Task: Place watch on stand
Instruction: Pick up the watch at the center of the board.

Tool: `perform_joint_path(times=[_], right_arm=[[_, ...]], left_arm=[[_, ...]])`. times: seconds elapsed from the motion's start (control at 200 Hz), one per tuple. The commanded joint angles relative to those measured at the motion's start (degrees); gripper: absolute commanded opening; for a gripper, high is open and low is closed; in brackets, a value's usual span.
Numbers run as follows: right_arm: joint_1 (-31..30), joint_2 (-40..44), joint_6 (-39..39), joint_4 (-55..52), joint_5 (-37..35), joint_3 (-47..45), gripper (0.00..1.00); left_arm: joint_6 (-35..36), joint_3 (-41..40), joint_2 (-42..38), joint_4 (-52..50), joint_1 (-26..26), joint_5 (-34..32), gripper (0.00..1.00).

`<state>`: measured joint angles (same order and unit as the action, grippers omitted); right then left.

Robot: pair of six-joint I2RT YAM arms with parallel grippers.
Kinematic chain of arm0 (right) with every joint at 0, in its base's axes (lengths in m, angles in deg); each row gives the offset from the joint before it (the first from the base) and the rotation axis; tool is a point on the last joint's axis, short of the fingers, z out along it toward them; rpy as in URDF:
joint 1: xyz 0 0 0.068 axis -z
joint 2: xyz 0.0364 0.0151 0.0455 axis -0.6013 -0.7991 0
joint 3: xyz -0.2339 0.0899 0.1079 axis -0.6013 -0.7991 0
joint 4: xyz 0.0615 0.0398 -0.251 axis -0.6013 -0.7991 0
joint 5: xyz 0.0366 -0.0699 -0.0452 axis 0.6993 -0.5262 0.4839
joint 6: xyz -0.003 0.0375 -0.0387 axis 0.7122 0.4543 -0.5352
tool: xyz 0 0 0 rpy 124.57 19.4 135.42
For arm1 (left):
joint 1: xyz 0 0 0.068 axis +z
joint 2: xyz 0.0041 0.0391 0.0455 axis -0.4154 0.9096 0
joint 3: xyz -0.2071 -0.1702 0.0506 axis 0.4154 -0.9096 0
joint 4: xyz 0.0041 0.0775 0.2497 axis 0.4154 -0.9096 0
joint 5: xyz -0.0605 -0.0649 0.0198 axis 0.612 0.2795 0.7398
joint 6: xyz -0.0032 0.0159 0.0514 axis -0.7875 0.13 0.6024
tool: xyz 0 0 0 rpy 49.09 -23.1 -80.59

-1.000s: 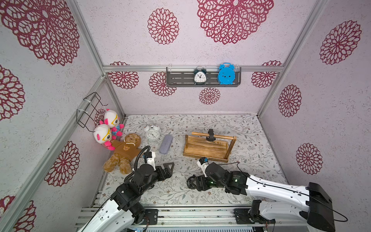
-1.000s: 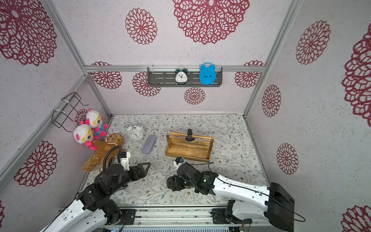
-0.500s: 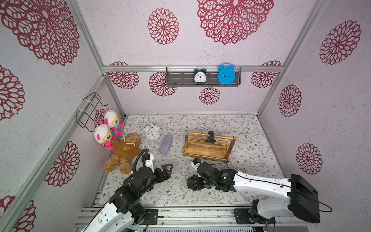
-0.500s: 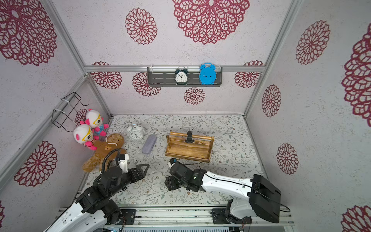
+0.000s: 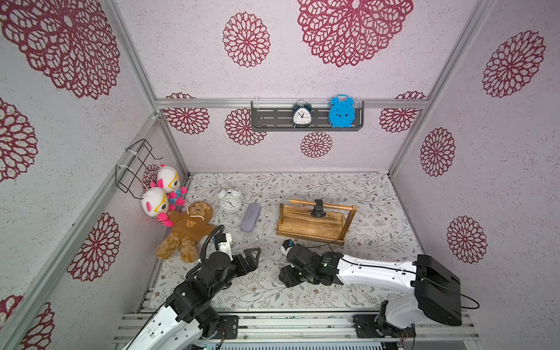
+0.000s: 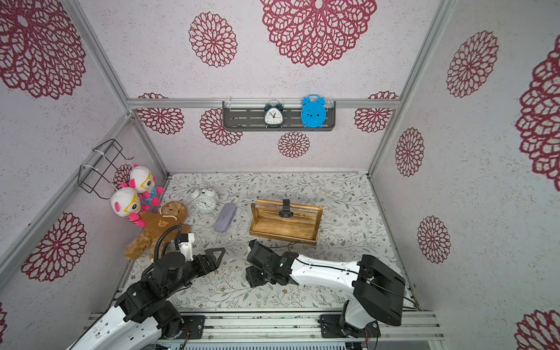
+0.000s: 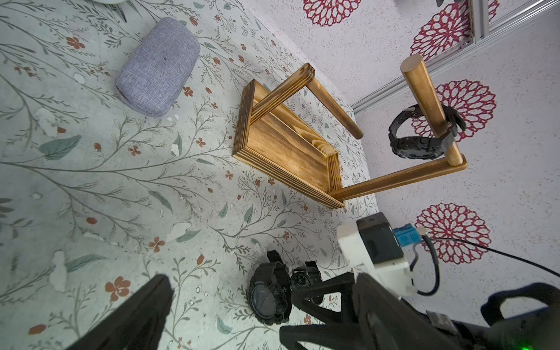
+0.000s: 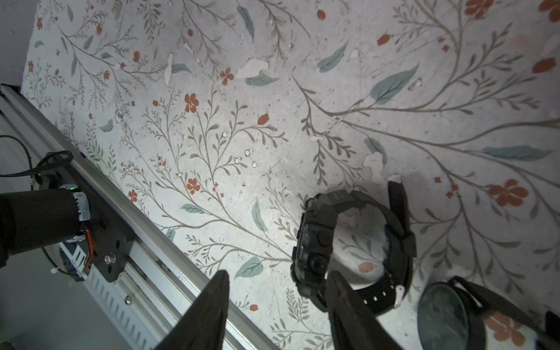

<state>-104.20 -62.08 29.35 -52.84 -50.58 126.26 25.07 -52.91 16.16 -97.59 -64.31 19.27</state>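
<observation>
The wooden stand [image 5: 312, 225] [image 6: 283, 225] [image 7: 285, 148] sits mid-floor with one black watch [image 5: 318, 209] [image 6: 285, 209] [image 7: 421, 138] hanging on its round bar. Two more black watches lie on the floor in front of it: a chunky one [image 7: 269, 294] [image 8: 315, 242] and a slimmer round-faced one [image 7: 304, 278] [image 8: 442, 315]. My right gripper [image 5: 288, 275] [image 6: 253, 277] [image 8: 277, 277] points down over the chunky watch. Its jaws stand apart, with both fingers still above the watch. My left gripper [image 5: 253, 257] [image 6: 216, 254] [image 7: 228, 288] hovers wide open to the left, holding nothing.
A grey fabric case [image 5: 250, 217] and a white alarm clock [image 5: 230, 200] lie left of the stand. Plush toys [image 5: 185, 233] crowd the left wall. A dark shelf [image 5: 306, 116] on the back wall carries two clocks. A metal rail [image 8: 145, 242] borders the floor's front edge.
The right gripper's jaws have narrowed above the chunky floor watch and its wrist has shifted slightly left. The left arm has stayed put.
</observation>
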Motion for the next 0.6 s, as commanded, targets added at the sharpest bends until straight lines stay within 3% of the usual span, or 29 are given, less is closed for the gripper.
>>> perform_joint_path(times=[0.0, 0.595], right_arm=[[-0.3, -0.7, -1.1, -2.7, -1.0, 1.8, 0.53], [-0.3, -4.8, -1.4, -4.7, -2.5, 3.9, 0.43]], left_arm=[[-1.3, -0.8, -0.4, 0.4, 0.5, -0.8, 0.98], [-1.9, -1.8, -0.9, 0.8, 0.8, -0.1, 0.98]])
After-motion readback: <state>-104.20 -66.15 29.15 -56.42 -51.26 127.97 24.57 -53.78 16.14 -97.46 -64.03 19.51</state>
